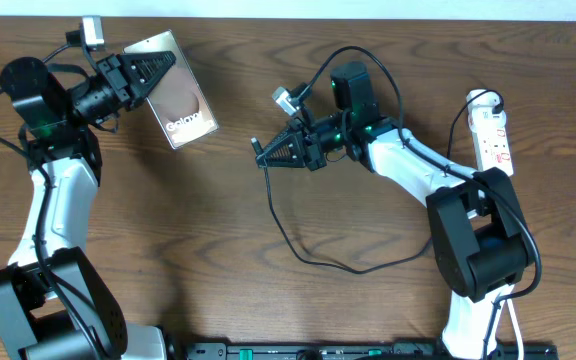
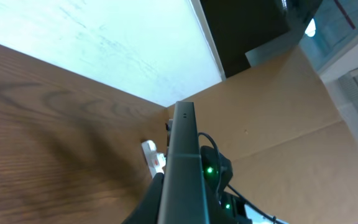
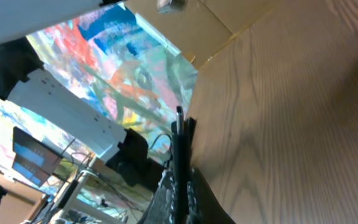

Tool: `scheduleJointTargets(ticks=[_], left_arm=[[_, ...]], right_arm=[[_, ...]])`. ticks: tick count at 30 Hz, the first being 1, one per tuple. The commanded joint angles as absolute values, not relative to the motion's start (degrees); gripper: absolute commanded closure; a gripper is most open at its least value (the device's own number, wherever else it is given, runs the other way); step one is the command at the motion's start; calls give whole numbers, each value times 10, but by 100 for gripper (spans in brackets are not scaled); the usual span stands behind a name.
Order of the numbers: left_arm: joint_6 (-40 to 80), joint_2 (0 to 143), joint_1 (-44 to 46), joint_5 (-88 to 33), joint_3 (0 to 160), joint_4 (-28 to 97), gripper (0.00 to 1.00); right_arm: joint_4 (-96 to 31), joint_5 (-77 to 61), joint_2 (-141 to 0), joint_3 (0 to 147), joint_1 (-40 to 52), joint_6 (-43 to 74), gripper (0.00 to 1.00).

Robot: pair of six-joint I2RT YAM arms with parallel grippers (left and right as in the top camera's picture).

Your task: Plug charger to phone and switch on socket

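Dark wood grain runs across the whole surface (image 1: 218,220), with a pale wall along its far edge. At the far left, the left claw (image 1: 158,70) is clamped on the phone (image 1: 183,105), gripping its far-left end. It seems to hold the phone tilted off the wood, screen upward. I take this as a way of offering the free short edge to the other arm. The phone's long axis runs from far-left to near-right, so that free end aims roughly at the middle of the surface. Whether the port sits on that edge I cannot tell.

Near the centre, the right claw (image 1: 266,152) is pinched narrow on the plug end of the charger (image 1: 278,215), and the tip points mostly to the far side, only slightly left toward the phone. The two are well apart. The right wrist view shows the thin black plug standing out between the fingers (image 3: 194,190) — a grip close to the tip, which should keep it stiff for insertion. Behind it the cable trails in a slack loop toward the near right.

The socket (image 1: 494,130) lies at the far right, long axis near to far, untouched — its switch is a later job.
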State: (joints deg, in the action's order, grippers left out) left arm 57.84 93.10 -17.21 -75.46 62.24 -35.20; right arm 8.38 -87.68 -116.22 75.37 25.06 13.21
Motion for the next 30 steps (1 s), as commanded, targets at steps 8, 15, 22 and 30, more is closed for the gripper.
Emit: scheduleJointTargets(ticks=[8, 15, 22, 30], left_arm=[[618, 917, -145, -723, 631, -366, 93], [622, 917, -127, -721, 631, -399, 93], [623, 917, -120, -721, 631, -400, 93], [623, 917, -112, -721, 631, -400, 93]], right_arm=[[221, -876, -1168, 759, 282, 299, 99], [267, -869, -1168, 759, 296, 340, 99], [286, -858, -1168, 759, 306, 354, 99], [329, -849, -1168, 759, 309, 392, 99]])
